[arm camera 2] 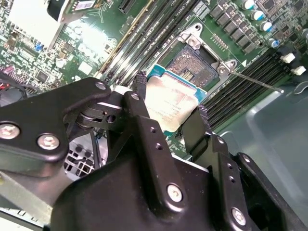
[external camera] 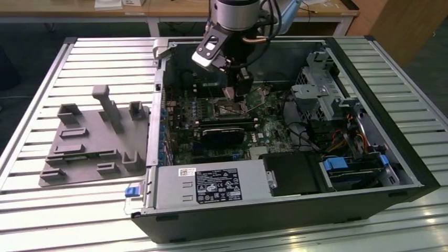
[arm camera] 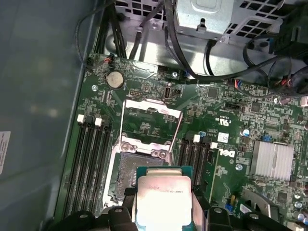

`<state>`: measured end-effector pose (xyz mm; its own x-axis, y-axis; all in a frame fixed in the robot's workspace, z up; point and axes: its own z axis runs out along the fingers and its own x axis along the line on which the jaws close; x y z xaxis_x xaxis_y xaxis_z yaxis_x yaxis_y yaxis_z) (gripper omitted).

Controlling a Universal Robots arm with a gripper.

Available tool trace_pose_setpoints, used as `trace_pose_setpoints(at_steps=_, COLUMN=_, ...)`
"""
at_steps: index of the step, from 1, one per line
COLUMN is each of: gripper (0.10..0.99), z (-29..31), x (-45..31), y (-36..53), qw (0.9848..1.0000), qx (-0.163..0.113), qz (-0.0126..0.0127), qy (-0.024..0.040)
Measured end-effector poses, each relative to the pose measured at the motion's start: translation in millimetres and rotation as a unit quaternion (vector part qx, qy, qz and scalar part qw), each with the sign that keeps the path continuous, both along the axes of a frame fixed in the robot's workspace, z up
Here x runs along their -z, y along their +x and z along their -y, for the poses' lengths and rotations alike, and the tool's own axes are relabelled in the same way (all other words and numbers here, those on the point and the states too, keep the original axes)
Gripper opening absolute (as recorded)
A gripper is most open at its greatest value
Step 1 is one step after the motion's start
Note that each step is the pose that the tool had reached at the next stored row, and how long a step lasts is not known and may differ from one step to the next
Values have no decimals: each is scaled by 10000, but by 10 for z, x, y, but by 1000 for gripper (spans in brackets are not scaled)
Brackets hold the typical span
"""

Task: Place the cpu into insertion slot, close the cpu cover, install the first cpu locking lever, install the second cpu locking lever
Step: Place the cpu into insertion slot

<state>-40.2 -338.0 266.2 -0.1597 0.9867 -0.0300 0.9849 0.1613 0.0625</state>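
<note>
My gripper (arm camera 2: pixel 171 94) is shut on the cpu (arm camera 2: pixel 169 103), a silver-topped square chip on a green board, with a black finger on each of two opposite edges. In the first wrist view the cpu (arm camera: pixel 163 199) hangs just above the insertion slot (arm camera: pixel 131 173), partly covering it. The insertion slot (arm camera 2: pixel 192 65) lies bare, its dark contact field showing. The cpu cover (arm camera: pixel 153 107), a thin silver frame, stands swung open beyond the socket. A thin locking lever (arm camera 2: pixel 255 82) sticks out sideways, unlatched. In the exterior view the gripper (external camera: pixel 238 95) hovers low over the insertion slot (external camera: pixel 230 109) inside the computer case.
Black memory slots (arm camera: pixel 89 159) flank the socket on both sides. A silver power supply (external camera: pixel 206 186) sits at the case's near edge, and a drive cage (external camera: pixel 315 86) with cables stands at the exterior view's right. A grey fixture plate (external camera: pixel 91 142) lies outside the case.
</note>
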Motion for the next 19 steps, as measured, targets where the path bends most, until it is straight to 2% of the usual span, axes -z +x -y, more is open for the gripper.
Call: trace_pose_setpoints(at_steps=19, gripper=541, z=-125, x=120, y=-8, qw=9988, qx=484, qz=0, qy=0)
